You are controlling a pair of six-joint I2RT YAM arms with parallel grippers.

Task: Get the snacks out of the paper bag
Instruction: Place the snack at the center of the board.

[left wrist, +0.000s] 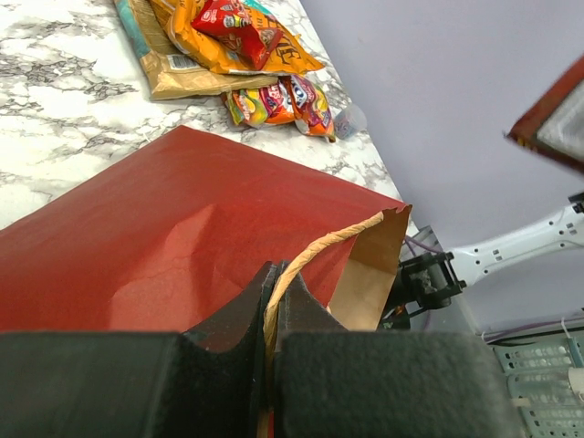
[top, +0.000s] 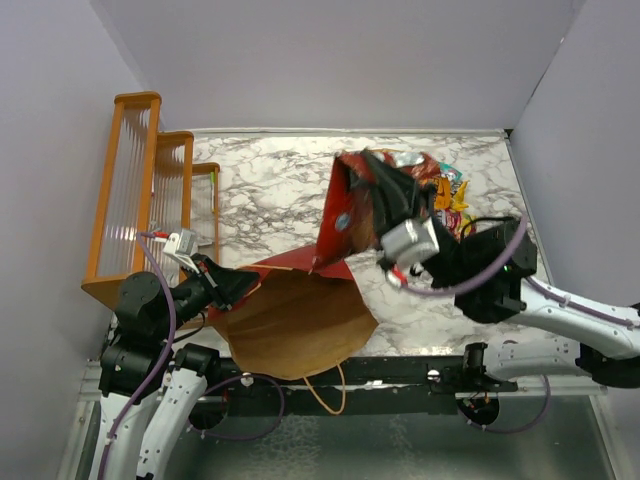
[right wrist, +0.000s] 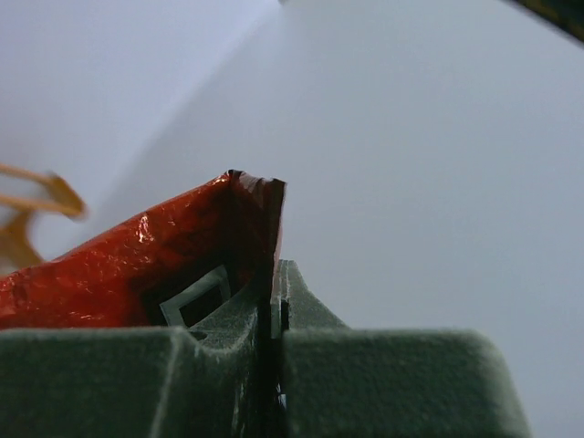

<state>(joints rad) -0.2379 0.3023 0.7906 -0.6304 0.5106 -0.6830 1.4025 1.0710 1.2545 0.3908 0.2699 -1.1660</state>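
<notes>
The paper bag [top: 300,320] lies open near the table's front, its brown inside facing up. A dark red snack packet [top: 343,215] is lifted and tilted. My left gripper [top: 238,286] is shut on the bag's twisted tan handle [left wrist: 338,239], with the red bag wall [left wrist: 182,228] just beyond my fingertips [left wrist: 276,278]. My right gripper [top: 378,200] is shut on the lifted red snack packet [right wrist: 137,255], which sits between its fingers [right wrist: 276,274]. The other snacks [top: 445,190] lie on the table at the far right: an orange-brown chip bag [left wrist: 228,50], a dark red packet [left wrist: 233,20] and candy packs [left wrist: 278,100].
An orange wooden rack [top: 140,190] stands at the table's left side. The marble table [top: 270,190] is walled in on the left, back and right. The bag's second handle [top: 322,392] hangs over the front edge. The right arm [left wrist: 511,242] shows in the left wrist view.
</notes>
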